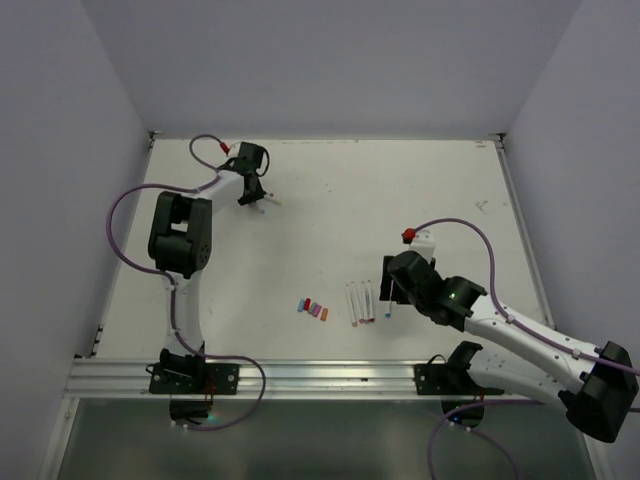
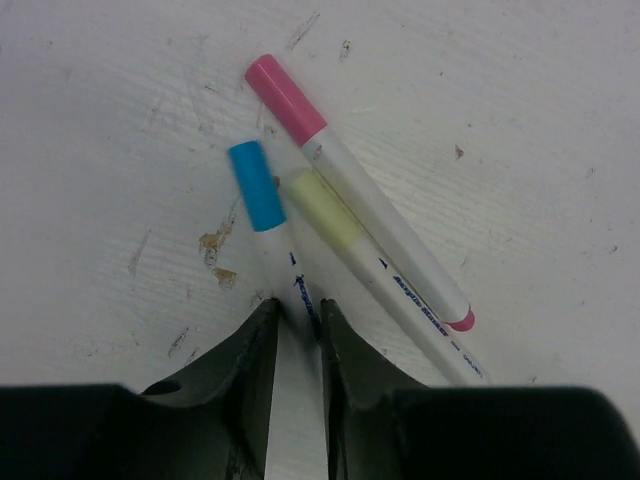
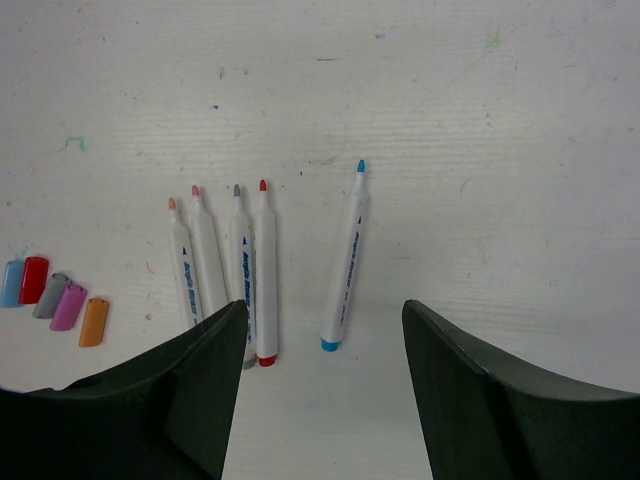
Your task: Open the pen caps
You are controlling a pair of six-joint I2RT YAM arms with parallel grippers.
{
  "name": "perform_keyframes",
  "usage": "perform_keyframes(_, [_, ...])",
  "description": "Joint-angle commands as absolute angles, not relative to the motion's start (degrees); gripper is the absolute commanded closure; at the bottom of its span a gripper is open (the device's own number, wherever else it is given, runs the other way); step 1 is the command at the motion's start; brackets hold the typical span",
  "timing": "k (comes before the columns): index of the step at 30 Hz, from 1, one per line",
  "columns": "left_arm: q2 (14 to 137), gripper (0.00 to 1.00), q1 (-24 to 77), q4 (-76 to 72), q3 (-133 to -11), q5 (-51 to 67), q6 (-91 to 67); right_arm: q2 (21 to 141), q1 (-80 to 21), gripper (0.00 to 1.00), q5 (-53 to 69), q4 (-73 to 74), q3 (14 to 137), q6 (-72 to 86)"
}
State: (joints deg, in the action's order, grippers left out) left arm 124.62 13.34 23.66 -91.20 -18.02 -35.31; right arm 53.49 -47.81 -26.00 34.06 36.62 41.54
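In the left wrist view three capped pens lie fanned on the white table: one with a pink cap [image 2: 285,99], one with a blue cap [image 2: 256,185], one with a yellow cap [image 2: 324,210]. My left gripper [image 2: 297,308] is shut on the white barrel [image 2: 293,268] of the blue-capped pen, down at the table's far left [image 1: 252,195]. My right gripper [image 3: 324,308] hangs open over uncapped pens: several side by side [image 3: 265,270] and a blue-tipped one [image 3: 345,260] apart, between its fingers. Loose pen caps [image 3: 68,305] lie in a row to their left.
The loose caps [image 1: 313,308] and uncapped pens [image 1: 360,302] sit near the table's front middle. An aluminium rail [image 1: 320,375] runs along the near edge. Grey walls enclose the table on three sides. Purple cables [image 1: 125,215] loop off both arms.
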Motion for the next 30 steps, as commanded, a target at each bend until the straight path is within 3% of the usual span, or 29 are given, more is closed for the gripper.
perform_keyframes(1, [125.42,0.75,12.92,25.84,-87.46,-19.78,-32.87,52.73,-47.64,0.33,-26.63,34.80,37.18,42.01])
perform_keyframes(2, [125.33,0.89,12.92,25.93,-86.84,-19.86,-32.78,52.91,-47.55,0.33,-26.54,34.89,37.26,42.01])
perform_keyframes(4, [123.24,1.00,12.92,25.06,-83.69,-19.16,-32.78,53.35,-47.55,0.33,-25.84,34.72,37.44,41.92])
perform_keyframes(18, [86.68,1.00,14.76,10.82,-48.80,-10.83,-40.34,57.21,-47.64,0.34,-9.59,25.23,39.64,35.60])
perform_keyframes(26, [78.58,1.00,17.14,6.61,-47.11,-4.32,-40.17,57.22,-47.64,0.34,-5.11,20.84,39.55,36.48])
perform_keyframes(30, [75.59,1.00,18.10,-1.12,-44.31,6.40,-40.60,58.62,-47.64,0.34,-0.29,17.07,39.73,35.69])
